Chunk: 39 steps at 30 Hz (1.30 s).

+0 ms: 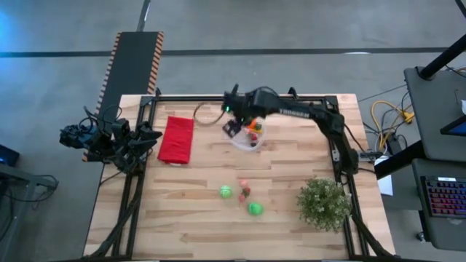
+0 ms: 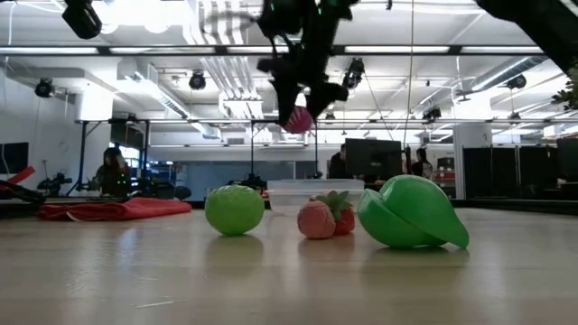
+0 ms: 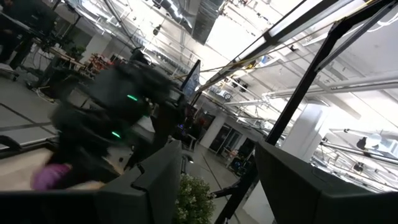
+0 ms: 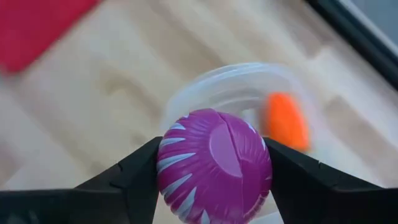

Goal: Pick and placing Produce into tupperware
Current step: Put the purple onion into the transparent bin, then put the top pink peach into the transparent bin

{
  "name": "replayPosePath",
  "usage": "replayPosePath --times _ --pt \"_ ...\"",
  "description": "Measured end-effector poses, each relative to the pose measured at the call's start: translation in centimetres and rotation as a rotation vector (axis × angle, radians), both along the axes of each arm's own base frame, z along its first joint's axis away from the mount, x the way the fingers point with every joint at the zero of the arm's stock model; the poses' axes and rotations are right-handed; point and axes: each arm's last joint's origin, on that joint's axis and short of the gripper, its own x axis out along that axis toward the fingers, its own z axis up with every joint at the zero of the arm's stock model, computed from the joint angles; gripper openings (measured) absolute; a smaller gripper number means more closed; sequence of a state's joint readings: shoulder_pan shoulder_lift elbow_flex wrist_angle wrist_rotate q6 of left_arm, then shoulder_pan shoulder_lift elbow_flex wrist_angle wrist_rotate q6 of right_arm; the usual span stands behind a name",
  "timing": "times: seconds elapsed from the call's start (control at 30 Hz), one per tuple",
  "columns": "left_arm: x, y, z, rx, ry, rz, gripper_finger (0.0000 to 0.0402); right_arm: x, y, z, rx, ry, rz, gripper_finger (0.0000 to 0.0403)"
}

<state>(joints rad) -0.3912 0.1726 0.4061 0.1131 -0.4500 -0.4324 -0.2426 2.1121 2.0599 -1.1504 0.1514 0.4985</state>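
My right gripper (image 1: 234, 128) is shut on a purple ball (image 4: 214, 165) with pale stripes, held above the left rim of the round clear tupperware (image 1: 248, 136), which stands on the table with an orange carrot (image 4: 285, 121) inside. On the table nearer the front lie a green ball (image 1: 226, 191), small red and pink pieces (image 1: 244, 191) and a second green piece (image 1: 255, 208). My left gripper (image 3: 217, 180) is open and empty, parked off the table's left edge (image 1: 145, 138). My right gripper pinches the purple ball by two opposite sides (image 4: 163, 163) between its two fingers, coming from above and pointing down. The ball is lifted clear, above the tupperware's rim (image 4: 186, 93); in the low view it (image 2: 299, 119) hangs well above the table.
A red folded cloth (image 1: 176, 139) lies at the table's far left. A bushy green potted plant (image 1: 323, 204) stands at the near right corner. A dark frame (image 1: 218, 97) runs along the table's far and side edges. People show in the room behind the table.
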Motion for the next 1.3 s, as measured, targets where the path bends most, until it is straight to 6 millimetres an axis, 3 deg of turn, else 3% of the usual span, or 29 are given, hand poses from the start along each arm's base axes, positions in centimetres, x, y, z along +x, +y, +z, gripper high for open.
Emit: replayPosePath --times 0.17,0.37,0.6,0.9,1.07,1.17,1.3 --pt "0.0 0.0 0.0 0.0 0.0 0.0 0.0192 -1.3 -4.2 -2.3 0.065 0.093 -0.053 0.025" --pt "0.0 0.0 0.0 0.002 0.0 0.001 0.0192 -0.5 -4.8 -6.0 0.1 0.156 -0.007 0.025" --pt "0.0 0.0 0.0 0.002 0.0 0.001 0.0192 0.0 -5.9 -8.3 0.077 0.206 -0.031 0.0256" --pt "0.0 0.0 0.0 0.003 0.0 0.002 0.0192 0.1 -5.7 -8.0 0.073 0.203 -0.011 0.0316" --pt "0.0 0.0 0.0 0.022 0.002 0.008 0.0192 0.1 -5.6 -6.7 0.076 0.197 -0.007 0.0335" --pt "0.0 0.0 0.0 0.023 0.003 0.009 0.0192 -0.2 -4.1 -4.5 0.099 0.205 0.059 0.0334" --pt "0.0 0.0 0.0 0.024 0.002 0.009 0.0192 -0.4 0.4 -1.7 0.126 0.216 0.232 0.0329"
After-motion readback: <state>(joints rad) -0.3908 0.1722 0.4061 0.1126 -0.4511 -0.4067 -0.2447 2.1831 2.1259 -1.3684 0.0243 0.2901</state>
